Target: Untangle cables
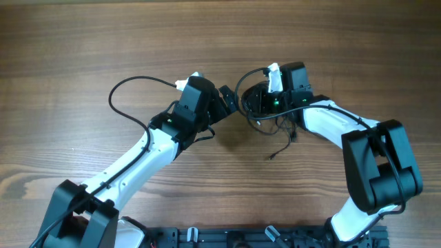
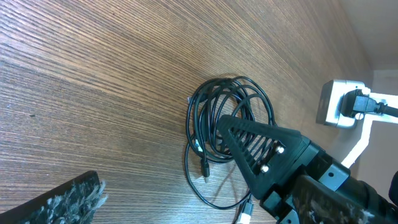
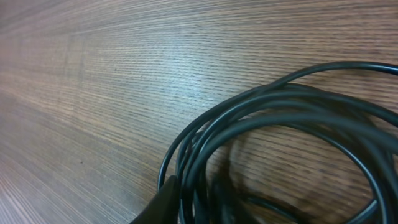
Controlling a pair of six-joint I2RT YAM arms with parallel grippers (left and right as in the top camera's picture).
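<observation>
Showing a loose plug end (image 1: 273,157) trailing nearest, just below the cables (image 1: 256,118). Showing the cables lying coiled in black loops on a wooden table (image 1: 83,41). Reaching in just left of them with the left gripper (image 1: 229,102) spread wide. Pressing the right gripper (image 1: 265,102) onto them from above, possibly pinching a cord, grip impossible to tell.

Cables (image 1: 253,110) partly hidden under the right hand (image 1: 269,96)
</observation>
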